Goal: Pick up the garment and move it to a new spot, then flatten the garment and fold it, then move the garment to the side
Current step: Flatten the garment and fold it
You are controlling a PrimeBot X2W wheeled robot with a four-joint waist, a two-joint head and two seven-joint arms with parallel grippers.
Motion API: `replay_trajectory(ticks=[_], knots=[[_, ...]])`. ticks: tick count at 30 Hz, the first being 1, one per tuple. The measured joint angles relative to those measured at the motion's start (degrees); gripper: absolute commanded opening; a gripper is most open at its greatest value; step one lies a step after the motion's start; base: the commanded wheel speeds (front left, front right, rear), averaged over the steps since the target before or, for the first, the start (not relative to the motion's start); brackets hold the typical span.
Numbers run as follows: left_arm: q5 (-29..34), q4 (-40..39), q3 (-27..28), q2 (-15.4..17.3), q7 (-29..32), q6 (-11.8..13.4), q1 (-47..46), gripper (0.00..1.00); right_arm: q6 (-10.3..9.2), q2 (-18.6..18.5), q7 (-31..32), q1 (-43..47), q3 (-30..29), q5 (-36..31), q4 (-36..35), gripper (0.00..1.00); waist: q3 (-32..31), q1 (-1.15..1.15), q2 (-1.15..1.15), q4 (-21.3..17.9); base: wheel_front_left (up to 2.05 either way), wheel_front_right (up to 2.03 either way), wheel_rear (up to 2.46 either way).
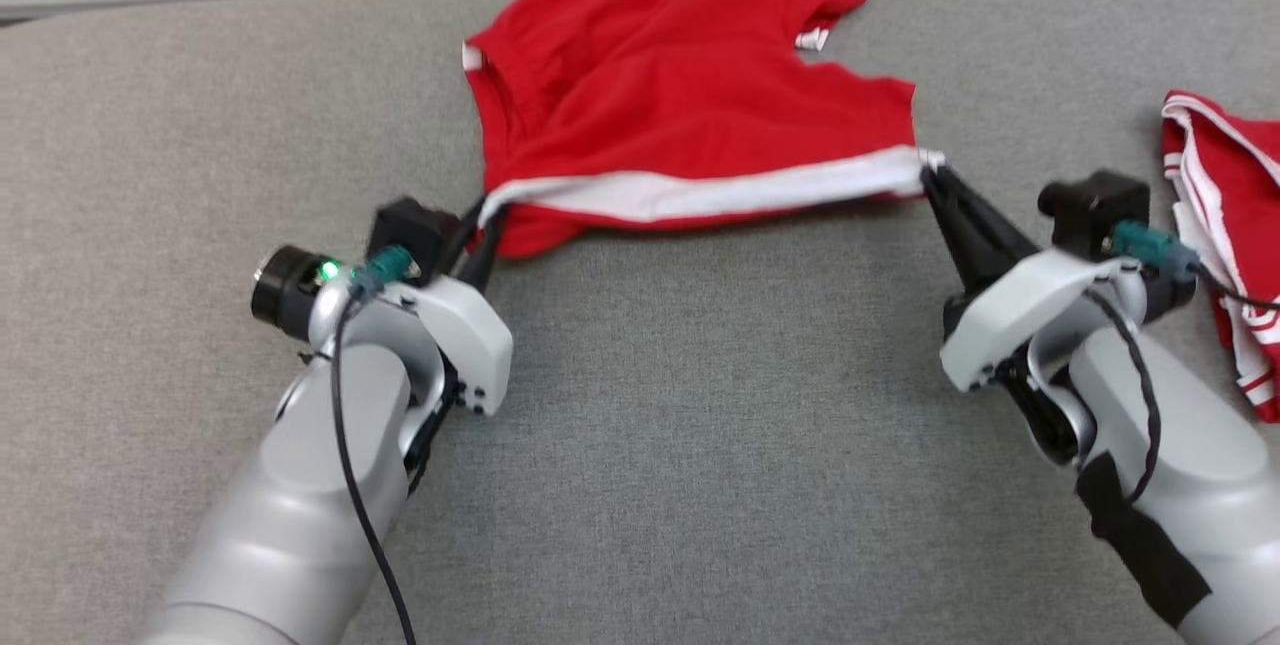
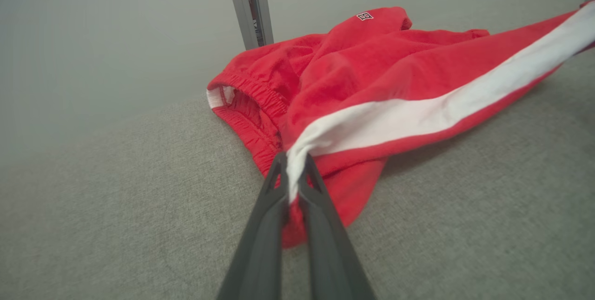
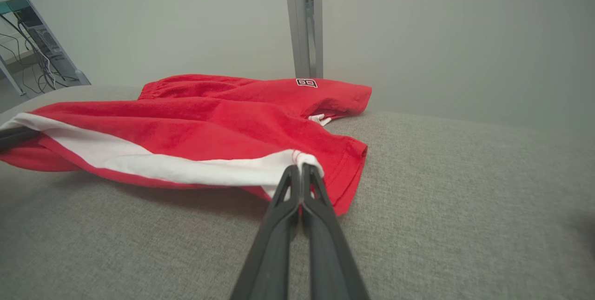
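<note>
1. Red fabric garments with white stripes: two. One pair of shorts [image 1: 680,95] at 12 o'clock, a second garment [image 1: 1225,225] at 3 o'clock.
2. Dark two-fingered grippers: two. Left gripper [image 1: 480,235] at 9 o'clock, right gripper [image 1: 935,180] at 3 o'clock.
3. Grey woven fabric surface [image 1: 700,425]: one.
4. Grey metal upright post [image 3: 304,21]: one, at 12 o'clock.

I am looking down from the head over the grey surface [image 1: 700,445]; both wrist cameras are skimming low along their fingers [image 2: 260,244], close in, sharing the red shorts [image 1: 680,95] and metal post [image 3: 304,21].
</note>
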Motion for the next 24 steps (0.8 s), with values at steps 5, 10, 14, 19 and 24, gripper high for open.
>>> replay_trajectory(ticks=[5, 10, 14, 19, 24], knots=[[3.86, 1.27, -4.35, 0.49, 0.0, -0.04, 1.89, 0.0, 0.0, -0.23, 0.1, 1.69, 2.56, 2.58, 2.09, 0.0, -2.35, 0.0, 0.0, -0.1, 0.0, 0.0, 0.0], [8.11, 3.61, -8.91, 1.15, 0.02, 1.62, 3.86, 0.0, 0.0, -1.23, 1.14, 3.0, 5.73, 6.0, 2.85, 0.0, -4.95, 0.0, 0.0, -0.48, 0.0, 0.0, 0.0], [10.13, 4.78, -11.34, 1.52, 0.01, 2.59, 5.27, 0.0, 0.01, -2.29, 3.13, 4.17, 8.81, 8.69, 2.7, 0.0, -6.7, 0.0, 0.0, -0.75, 0.0, 0.0, 0.0], [12.55, 5.73, -14.4, 1.8, 0.08, 3.26, 6.47, 0.0, 0.0, -4.05, 6.16, 5.76, 12.65, 11.91, 1.45, 0.0, -8.85, 0.0, 0.0, -0.65, 0.0, 0.0, 0.0], [14.26, 6.25, -16.85, 2.46, 0.34, 3.83, 7.94, 0.0, 0.01, -6.57, 11.96, 7.07, 16.82, 16.24, -1.96, 0.0, -10.97, 0.0, 0.0, -0.39, 0.0, 0.0, 0.0]])
